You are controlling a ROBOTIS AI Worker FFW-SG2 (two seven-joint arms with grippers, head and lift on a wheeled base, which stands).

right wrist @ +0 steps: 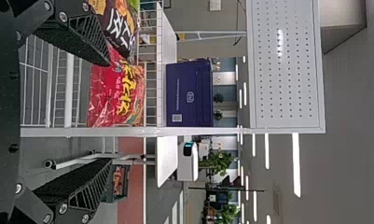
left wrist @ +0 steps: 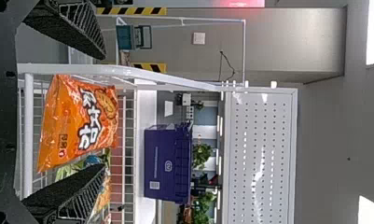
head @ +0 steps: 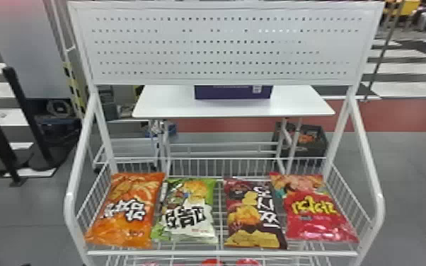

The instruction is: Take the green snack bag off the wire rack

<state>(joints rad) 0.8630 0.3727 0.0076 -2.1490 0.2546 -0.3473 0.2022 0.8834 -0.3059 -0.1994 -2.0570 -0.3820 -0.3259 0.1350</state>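
Resting on the wire rack (head: 223,253), the green snack bag (head: 191,212) lies between the orange bag (head: 127,212) and the dark brown bag (head: 253,215). Your left gripper (left wrist: 103,112) has its fingers spread open; your right gripper (right wrist: 110,112) has its fingers apart too.

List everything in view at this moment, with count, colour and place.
Orange bag: one, orange, far left in the rack
Green bag: one, green and white, second from left
Dark bag: one, maroon and yellow, third from left
Red bag: one, red, far right
Red items: at least two, red, below the bags
Rack: one, white, centre
Panel: one, white, atop the rack
Table: one, white, behind the rack
Box: one, purple, on the table
Crate: one, dark, behind the rack, right
Posts: two, black, left of the rack
Left gripper: one, black, left wrist view, open
Right gripper: one, black, right wrist view, open
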